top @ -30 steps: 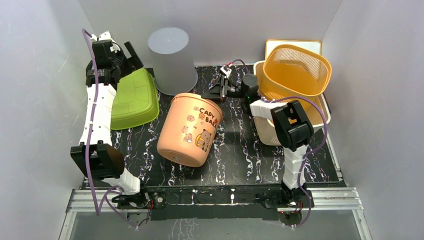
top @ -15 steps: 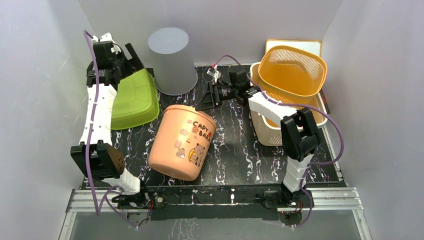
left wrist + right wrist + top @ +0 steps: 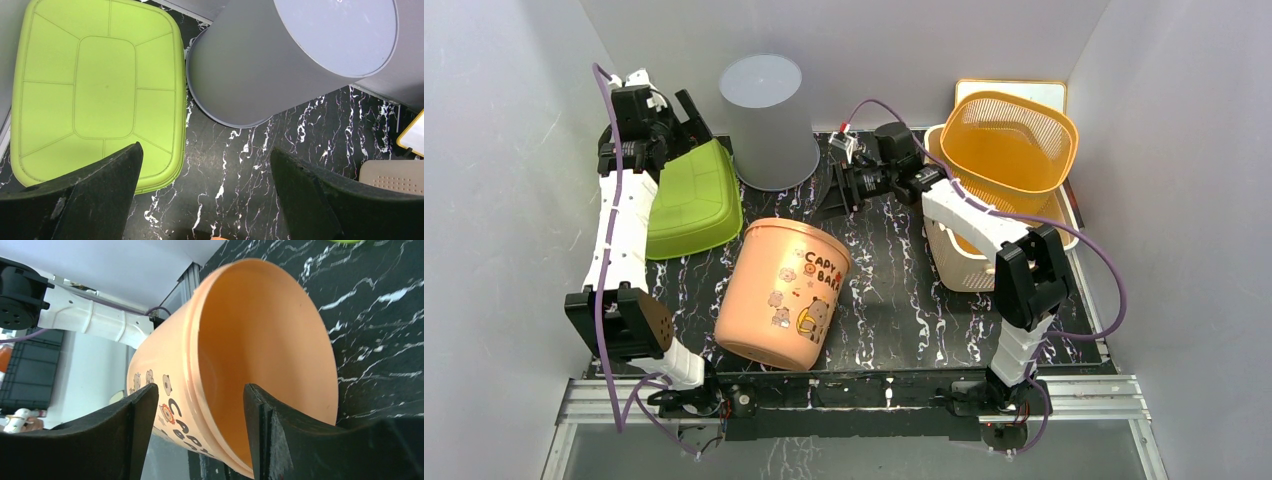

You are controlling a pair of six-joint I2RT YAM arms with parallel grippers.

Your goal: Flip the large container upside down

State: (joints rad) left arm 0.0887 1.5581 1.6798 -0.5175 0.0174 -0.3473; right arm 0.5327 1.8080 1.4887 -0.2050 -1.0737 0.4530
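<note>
The tabletop (image 3: 884,300) carries five containers in all: one peach bucket (image 3: 779,295) (the one printed with cartoon animals), one grey bin (image 3: 764,120), one green tub (image 3: 689,195), and two baskets, namely one orange basket (image 3: 1014,140) and one cream basket (image 3: 959,262). Behind the baskets there is one flat pale panel (image 3: 1049,92) with an orange edge, possibly a lid, though little of it shows.

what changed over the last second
The right gripper shifted left, opened and let go of the bucket. The bucket slid toward the near left and lies tilted, mouth facing the gripper. The left gripper, open, the grey bin and green tub stayed put, while the baskets shifted slightly left.
</note>
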